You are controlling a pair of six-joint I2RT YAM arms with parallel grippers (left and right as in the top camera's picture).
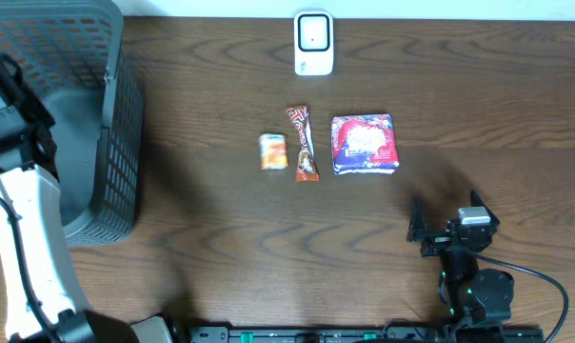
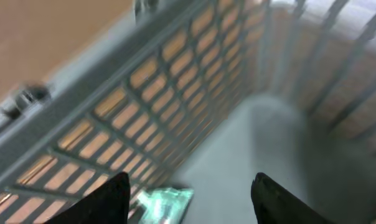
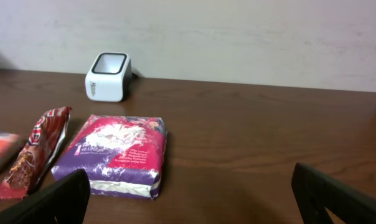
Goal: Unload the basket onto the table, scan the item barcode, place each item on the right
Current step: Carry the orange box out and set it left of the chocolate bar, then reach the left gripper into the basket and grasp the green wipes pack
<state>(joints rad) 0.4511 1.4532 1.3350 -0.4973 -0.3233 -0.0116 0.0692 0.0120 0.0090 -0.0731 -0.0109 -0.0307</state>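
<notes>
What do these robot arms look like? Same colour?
Not quite. The left arm has a long white segment with black joints and a black cable along it. The right arm looks all black, with small green lights and a black cable looping away. The left gripper and right gripper each have two black fingers.

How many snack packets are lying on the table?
3, in a row: small orange packet left, brown bar middle, red-purple bag right. The basket may hide more.
</notes>
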